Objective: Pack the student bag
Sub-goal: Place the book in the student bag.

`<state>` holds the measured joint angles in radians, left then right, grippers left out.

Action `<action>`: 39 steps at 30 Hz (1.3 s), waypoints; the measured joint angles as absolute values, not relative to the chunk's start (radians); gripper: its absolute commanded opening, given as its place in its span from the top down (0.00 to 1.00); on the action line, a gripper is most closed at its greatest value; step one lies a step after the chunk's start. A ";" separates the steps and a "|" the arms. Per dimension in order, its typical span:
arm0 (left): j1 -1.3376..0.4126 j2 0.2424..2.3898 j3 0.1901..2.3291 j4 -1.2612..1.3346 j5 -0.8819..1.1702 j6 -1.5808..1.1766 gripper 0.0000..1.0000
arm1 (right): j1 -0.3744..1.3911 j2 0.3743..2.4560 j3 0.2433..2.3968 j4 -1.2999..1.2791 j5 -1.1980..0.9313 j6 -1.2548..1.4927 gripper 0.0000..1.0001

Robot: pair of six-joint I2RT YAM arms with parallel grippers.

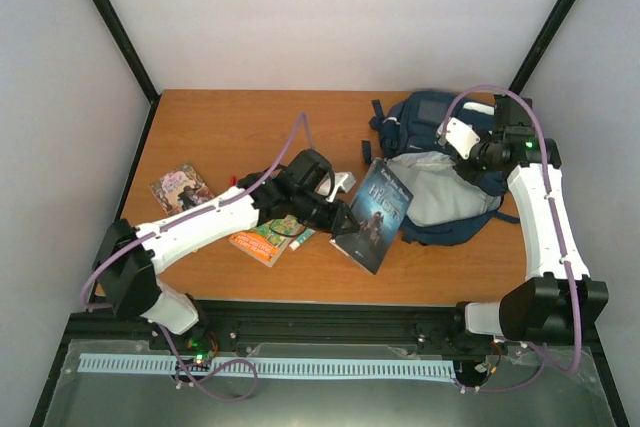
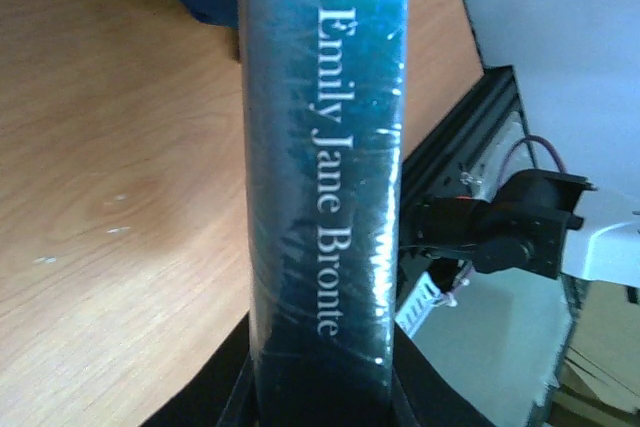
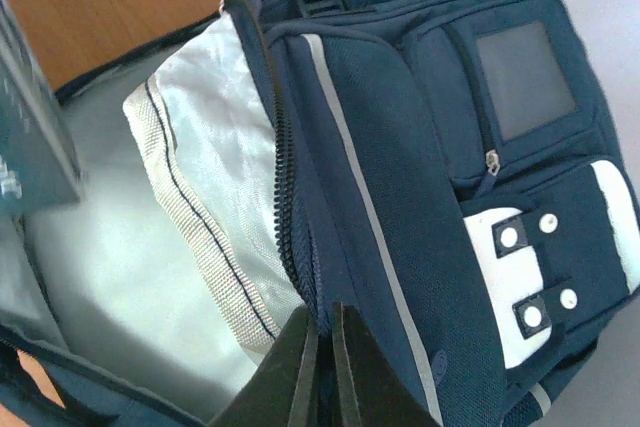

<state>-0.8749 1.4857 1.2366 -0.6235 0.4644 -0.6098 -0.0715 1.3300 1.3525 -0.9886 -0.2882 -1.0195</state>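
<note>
Navy student bag (image 1: pixel 415 119) open at the far right of the wooden table (image 1: pixel 220 127), one book held at its mouth.
Its main compartment gapes towards the table's middle, pale grey lining showing; the white-patched front pocket (image 3: pixel 520 277) faces up; the left gripper (image 1: pixel 338 217) clamps a dark teal book (image 1: pixel 380 209), spine lettered "Emily Jane Bronte", tilted with its far edge at the bag's opening; the right gripper (image 3: pixel 323 332) has its fingers pressed together at the zip edge of the upper flap, and whether fabric is caught between them I cannot tell; an orange-and-green book (image 1: pixel 268 239) lies under the left arm; a book with a picture cover (image 1: pixel 180 187) lies well apart to the left.
</note>
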 measured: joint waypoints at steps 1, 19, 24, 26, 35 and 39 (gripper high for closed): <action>-0.875 1.495 1.222 -0.594 0.487 -0.619 0.99 | -0.072 1.327 1.357 -0.981 -0.287 -1.005 0.97; -0.875 1.874 1.256 -0.049 0.745 -0.855 0.99 | -0.072 1.317 1.400 -0.949 -0.341 -0.855 0.97; -0.871 2.030 1.366 0.107 0.774 -0.952 0.99 | -0.072 1.317 1.401 -0.953 -0.371 -0.843 0.97; -0.865 2.080 1.395 0.184 0.781 -1.002 0.99 | -0.072 1.317 1.402 -0.954 -0.385 -0.841 0.97; -0.818 2.291 1.577 0.364 0.795 -1.195 0.99 | -0.072 1.317 1.417 -0.970 -0.445 -0.836 0.97; -0.802 2.382 1.716 0.331 0.799 -1.209 0.99 | -0.073 1.317 1.417 -0.980 -0.457 -0.844 0.97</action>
